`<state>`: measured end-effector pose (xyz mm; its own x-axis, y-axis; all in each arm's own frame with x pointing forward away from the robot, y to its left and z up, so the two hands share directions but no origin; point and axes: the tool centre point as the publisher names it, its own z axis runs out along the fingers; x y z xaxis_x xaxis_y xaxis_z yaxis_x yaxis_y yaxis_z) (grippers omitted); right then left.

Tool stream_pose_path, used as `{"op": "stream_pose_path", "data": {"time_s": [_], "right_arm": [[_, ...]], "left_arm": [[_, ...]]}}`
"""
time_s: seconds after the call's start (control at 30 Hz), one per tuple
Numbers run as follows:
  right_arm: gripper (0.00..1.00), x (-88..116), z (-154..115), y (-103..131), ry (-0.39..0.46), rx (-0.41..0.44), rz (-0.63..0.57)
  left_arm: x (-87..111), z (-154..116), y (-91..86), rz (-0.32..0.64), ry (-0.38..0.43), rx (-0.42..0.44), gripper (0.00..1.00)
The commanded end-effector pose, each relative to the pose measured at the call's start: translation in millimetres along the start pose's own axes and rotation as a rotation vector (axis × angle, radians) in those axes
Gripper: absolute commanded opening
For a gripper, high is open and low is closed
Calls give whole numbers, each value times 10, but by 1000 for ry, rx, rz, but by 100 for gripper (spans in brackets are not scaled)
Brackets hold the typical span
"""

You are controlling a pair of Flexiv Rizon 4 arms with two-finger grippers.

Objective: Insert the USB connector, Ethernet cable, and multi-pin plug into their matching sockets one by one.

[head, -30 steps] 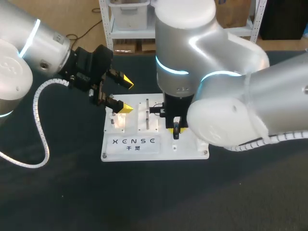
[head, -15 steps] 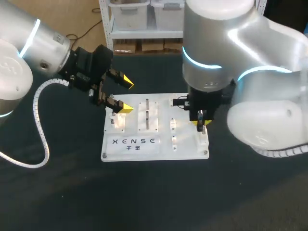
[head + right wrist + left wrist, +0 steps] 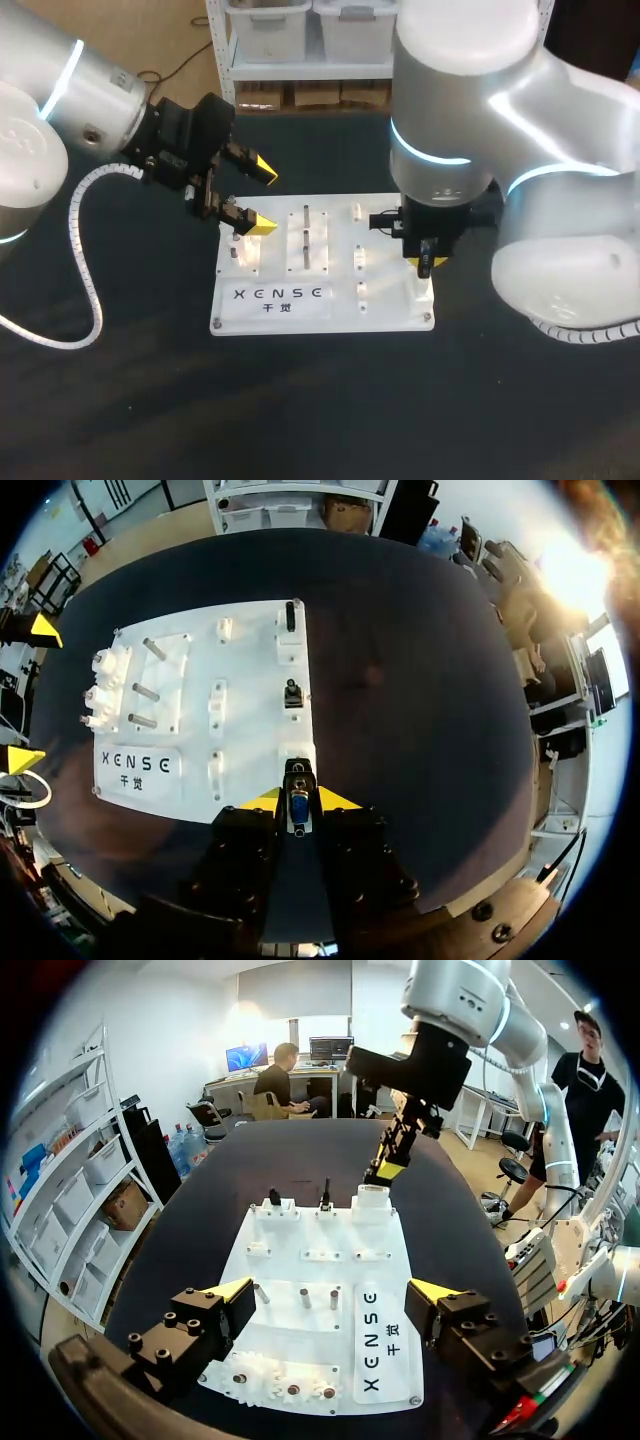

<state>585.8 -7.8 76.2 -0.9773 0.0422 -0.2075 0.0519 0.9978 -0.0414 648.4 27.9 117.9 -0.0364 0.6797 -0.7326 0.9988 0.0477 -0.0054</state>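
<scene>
The right gripper grasps the multi-pin plug just short of its socket; the left gripper hangs spread and empty. Two connectors already stand in the board, so probably only this insertion remains.

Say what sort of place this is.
Likely a robotics test bench: a white plastic board of sockets and pegs on a dark table, the left gripper open by it, the right gripper holding a blue-faced plug.
</scene>
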Motion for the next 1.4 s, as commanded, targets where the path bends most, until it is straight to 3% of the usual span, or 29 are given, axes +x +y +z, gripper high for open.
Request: {"op": "stream_pose_path", "data": {"time_s": [0.03, 1.4], "right_arm": [[0, -21, 36, 14, -3, -1, -7], [0, 13, 75, -25, 1, 17, -28]], "left_arm": [[6, 7, 7, 1, -1, 1, 100], [6, 7, 7, 1, -1, 1, 100]]}}
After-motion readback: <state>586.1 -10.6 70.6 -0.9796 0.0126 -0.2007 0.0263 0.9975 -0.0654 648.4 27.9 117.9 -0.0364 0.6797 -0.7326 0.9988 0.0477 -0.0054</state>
